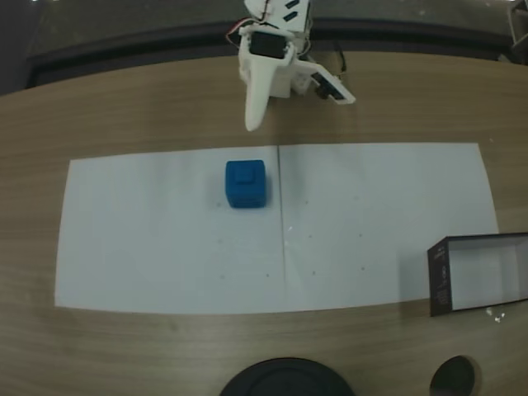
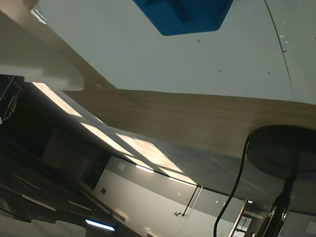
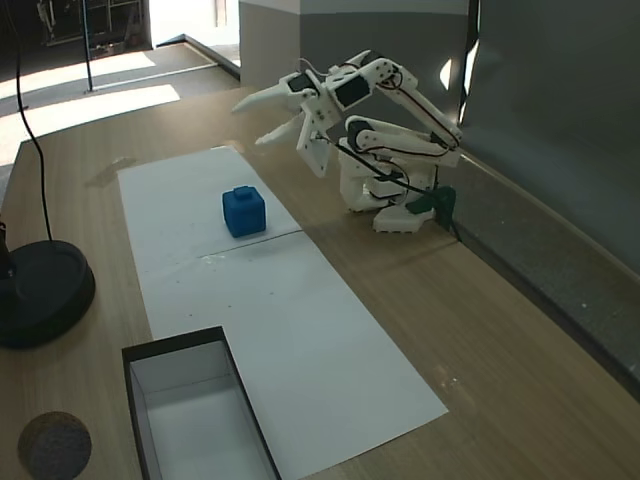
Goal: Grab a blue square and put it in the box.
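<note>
Fingers [image 3: 258, 120] spread apart, empty, raised above table; blue square [image 1: 246, 183] on white paper, box [image 3: 200, 415] well apart.

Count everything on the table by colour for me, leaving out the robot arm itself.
Blue: 1, the blue square
Black: 2, the box with black walls, the round black base
White: 2, the white paper sheets
Total: 5
</note>
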Tool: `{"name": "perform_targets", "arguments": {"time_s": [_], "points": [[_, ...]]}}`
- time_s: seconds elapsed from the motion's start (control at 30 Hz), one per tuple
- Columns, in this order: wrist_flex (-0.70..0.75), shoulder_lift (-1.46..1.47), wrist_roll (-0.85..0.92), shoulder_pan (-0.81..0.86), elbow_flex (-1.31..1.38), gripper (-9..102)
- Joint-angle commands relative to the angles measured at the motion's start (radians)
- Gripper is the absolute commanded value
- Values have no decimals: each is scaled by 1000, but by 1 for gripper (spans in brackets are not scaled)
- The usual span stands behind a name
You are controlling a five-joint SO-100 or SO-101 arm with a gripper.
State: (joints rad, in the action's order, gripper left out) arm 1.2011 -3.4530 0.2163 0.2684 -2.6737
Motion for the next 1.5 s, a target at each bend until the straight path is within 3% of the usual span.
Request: {"name": "perform_targets", "arguments": {"time_s": [0.0, 0.33, 0.77, 1.1, 1.47], "points": [[-9, 11, 5, 6, 114, 27], [-5, 549, -92, 14, 374, 27], [144, 1289, -176, 23, 727, 27], [149, 1523, -190, 28, 735, 27], [235, 1549, -192, 28, 739, 27]]}}
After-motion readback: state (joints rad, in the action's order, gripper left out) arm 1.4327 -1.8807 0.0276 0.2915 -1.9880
